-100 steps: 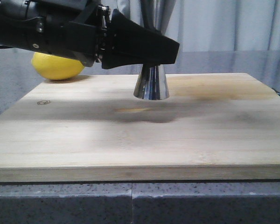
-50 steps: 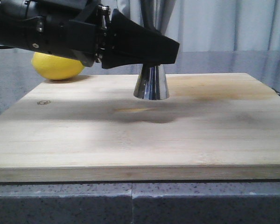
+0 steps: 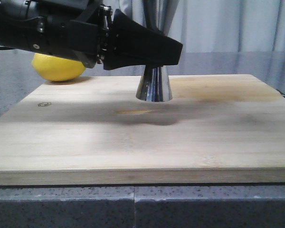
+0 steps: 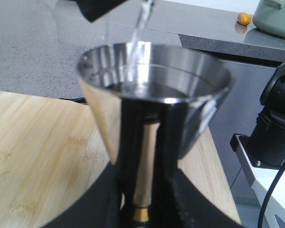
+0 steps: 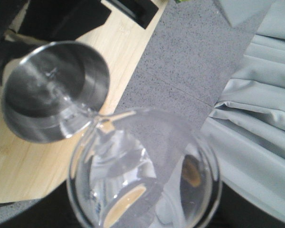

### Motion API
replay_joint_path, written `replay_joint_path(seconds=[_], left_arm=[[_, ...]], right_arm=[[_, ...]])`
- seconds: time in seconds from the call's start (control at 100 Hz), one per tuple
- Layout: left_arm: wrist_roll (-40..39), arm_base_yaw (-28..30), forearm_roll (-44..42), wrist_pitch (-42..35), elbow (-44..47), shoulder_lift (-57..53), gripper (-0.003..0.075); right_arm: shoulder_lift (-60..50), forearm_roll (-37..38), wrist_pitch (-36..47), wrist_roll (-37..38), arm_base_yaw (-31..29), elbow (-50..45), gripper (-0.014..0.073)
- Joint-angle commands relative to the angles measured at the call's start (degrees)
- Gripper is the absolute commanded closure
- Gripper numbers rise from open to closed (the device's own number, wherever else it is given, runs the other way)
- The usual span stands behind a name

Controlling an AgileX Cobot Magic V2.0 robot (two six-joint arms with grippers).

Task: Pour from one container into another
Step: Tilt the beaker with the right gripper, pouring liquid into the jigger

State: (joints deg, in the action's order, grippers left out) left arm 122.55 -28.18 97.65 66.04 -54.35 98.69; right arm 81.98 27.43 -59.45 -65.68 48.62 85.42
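A steel double-cone jigger is held upright just above the wooden board. My left gripper reaches in from the left and is shut on the jigger's narrow waist, a black finger on each side. The upper cup holds clear liquid. A thin clear stream falls into it. In the right wrist view a tilted glass pitcher pours over its spout into the jigger. My right gripper is shut on the pitcher, its fingers mostly hidden behind the glass.
A yellow lemon lies beyond the board's far left corner. The board sits on a grey speckled counter. A pale curtain hangs behind. Off the board's right side stands a black device with a cable.
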Motion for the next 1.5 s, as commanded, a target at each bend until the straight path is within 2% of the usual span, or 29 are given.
replay_joint_path(seconds=[0.0,1.49], left_arm=[[-0.60,-0.44,3.85,6.22,-1.56,-2.99,0.0739],[-0.60,-0.44,3.85,6.22,-1.56,-2.99,0.0739]], right_arm=[[-1.74,2.74,2.43,0.00,0.40,2.10,0.0396],[-1.74,4.02,2.43,0.00,0.65,2.10,0.0396]])
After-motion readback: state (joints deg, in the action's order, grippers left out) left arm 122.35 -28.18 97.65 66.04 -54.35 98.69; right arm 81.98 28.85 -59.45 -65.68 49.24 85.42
